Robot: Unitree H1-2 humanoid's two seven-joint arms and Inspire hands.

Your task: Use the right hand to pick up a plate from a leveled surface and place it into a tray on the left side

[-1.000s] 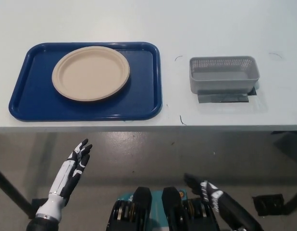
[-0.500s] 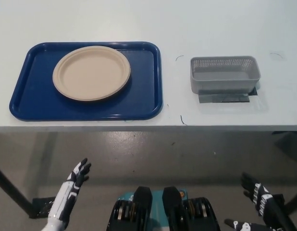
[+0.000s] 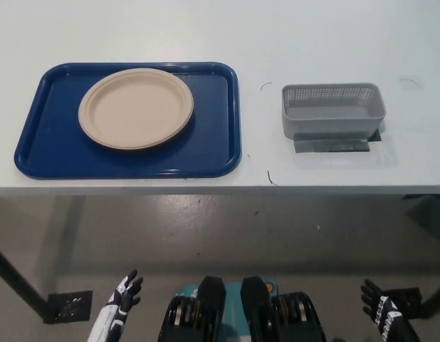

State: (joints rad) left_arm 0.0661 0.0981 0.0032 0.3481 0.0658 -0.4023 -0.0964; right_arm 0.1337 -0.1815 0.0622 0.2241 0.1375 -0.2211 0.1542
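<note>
**A:** Head view, the only one we have. Start from the tray [image 3: 49, 153] as the landmark. What's in it?

**B:** It's blue with rounded corners, lying flat on the white table [image 3: 327, 28]. The plate [image 3: 135, 108] sits inside it, beige and round, resting flat. It lies toward the tray's far edge, a little right of the tray's middle, with bare blue floor showing to its left, right and near side.

**A:** Anything beside the tray?

**B:** To the tray's right, well apart from it, stands a grey mesh basket [image 3: 332, 109], upright, with nothing visible inside. A dark strip of tape [image 3: 330, 145] shows at its near foot.

**A:** And the hands?

**B:** Both are low, below the table's near edge and far from the tray, over the grey floor. The left hand [image 3: 122, 296], white with black fingers, is at the bottom of the picture roughly beneath the tray's middle; its fingers are spread and it holds nothing. The right hand [image 3: 377, 306], black, is at the bottom right, beyond the basket's side; its fingers are likewise apart and empty. Neither touches the table.
</note>
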